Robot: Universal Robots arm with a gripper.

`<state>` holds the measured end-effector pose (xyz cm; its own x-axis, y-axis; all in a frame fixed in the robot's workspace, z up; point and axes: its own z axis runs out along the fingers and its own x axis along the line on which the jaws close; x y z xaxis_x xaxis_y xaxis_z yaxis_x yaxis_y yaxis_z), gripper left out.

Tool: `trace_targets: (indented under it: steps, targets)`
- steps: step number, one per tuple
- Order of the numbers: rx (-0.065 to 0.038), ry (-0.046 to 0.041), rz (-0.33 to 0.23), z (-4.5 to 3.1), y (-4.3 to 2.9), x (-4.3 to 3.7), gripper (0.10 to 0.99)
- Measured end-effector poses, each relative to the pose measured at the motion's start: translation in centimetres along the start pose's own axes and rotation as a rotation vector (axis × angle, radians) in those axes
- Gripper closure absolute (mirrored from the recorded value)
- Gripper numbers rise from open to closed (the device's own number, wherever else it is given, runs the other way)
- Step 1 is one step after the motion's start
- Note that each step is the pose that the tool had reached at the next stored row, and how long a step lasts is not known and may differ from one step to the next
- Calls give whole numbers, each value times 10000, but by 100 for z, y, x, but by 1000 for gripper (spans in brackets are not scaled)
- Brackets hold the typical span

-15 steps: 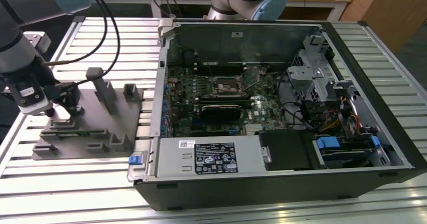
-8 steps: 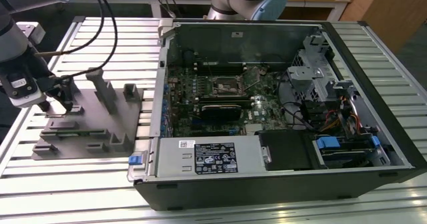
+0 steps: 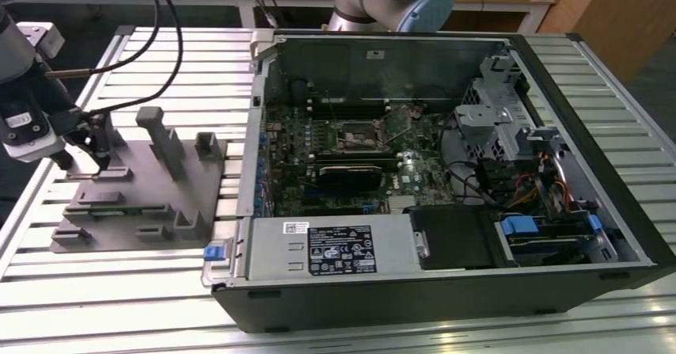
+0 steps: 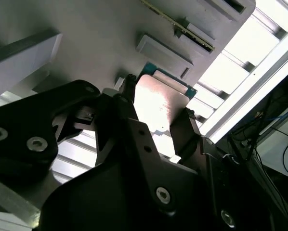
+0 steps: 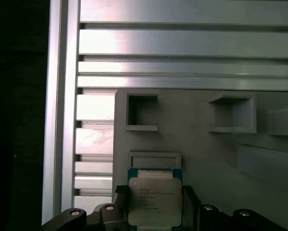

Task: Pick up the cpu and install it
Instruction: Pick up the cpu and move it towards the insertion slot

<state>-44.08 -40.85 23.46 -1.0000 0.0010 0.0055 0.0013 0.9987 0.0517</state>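
Pincer: your pincer is closed onto two opposite edges of the cpu.
Cpu: held just over the grey fixture on the table, at the exterior view's left.
Done: you have the grasp.
Left: carrying and seating it in the open computer case, well apart.

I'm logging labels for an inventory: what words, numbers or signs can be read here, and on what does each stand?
Nothing can be quoted; all print is too small to read.
Chip: several printed lines on its metal top, unreadable.
Black label on the silver box: white print and symbols, unreadable.
White sticker beside that label: unreadable.
Small white sticker on the computer case's inner wall: unreadable.
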Motion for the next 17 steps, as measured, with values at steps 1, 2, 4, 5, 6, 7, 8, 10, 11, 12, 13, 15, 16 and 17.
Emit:
trace_targets:
  steps: [1,2,4,5,6,7,8,10,11,12,13,15,16,17]
  targets:
    - [-1,0,0,-15,1,0,549]
    - [-1,0,0,-27,1,0,549]
    - [-1,-1,0,-53,3,0,549]
    - [-2,-1,-1,-62,3,0,549]
    - [-2,-1,0,-67,4,0,549]
    - [-2,-1,0,-73,4,1,549]
    - [-2,-2,-1,-82,4,1,549]
    - [-1,0,-1,-114,6,2,549]
    - [-2,-1,-1,-131,7,2,549]
    - [-2,0,-1,-149,8,2,549]
    - [-2,-1,0,-165,9,2,549]
    - [-2,-1,0,-193,10,2,549]
    - [-2,-1,0,-204,11,2,549]
    - [-3,-1,0,-212,11,2,549]
